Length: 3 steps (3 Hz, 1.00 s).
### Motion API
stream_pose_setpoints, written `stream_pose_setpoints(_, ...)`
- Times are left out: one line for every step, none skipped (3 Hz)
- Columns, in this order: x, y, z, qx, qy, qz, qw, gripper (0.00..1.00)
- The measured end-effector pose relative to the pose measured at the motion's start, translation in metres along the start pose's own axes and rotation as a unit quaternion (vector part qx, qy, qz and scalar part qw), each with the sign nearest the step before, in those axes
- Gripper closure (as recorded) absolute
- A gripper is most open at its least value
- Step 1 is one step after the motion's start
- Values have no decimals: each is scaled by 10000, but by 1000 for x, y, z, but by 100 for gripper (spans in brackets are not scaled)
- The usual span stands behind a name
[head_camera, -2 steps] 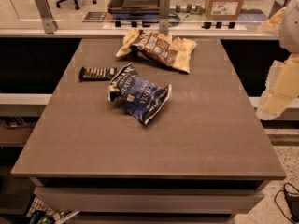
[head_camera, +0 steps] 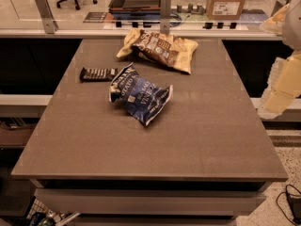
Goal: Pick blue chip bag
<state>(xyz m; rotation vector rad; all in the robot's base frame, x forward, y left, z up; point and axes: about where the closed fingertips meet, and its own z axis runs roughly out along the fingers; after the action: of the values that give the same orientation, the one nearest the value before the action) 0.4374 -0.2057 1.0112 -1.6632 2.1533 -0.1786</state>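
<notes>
The blue chip bag (head_camera: 140,94) lies crumpled on the brown table (head_camera: 188,140), left of centre, dark blue foil with white lettering. My gripper (head_camera: 278,94) shows as a pale blurred shape at the right edge of the camera view. It hangs beyond the table's right side, well apart from the bag, with nothing seen in it.
A yellow-and-brown chip bag (head_camera: 162,48) lies at the table's back, just behind the blue one. A small dark candy bar (head_camera: 98,73) lies to the blue bag's left. A cardboard box (head_camera: 228,1) and a glass partition stand behind the table.
</notes>
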Motion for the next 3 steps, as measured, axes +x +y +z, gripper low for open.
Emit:
stream_pose_setpoints(-9,-9,1,-68,-375,336,9987,0)
stream_pose_setpoints(-35,-10,16,-259,-985,819,9914,0)
stream_pose_setpoints(-76,-6,31,-347,-1569,1260,9789,0)
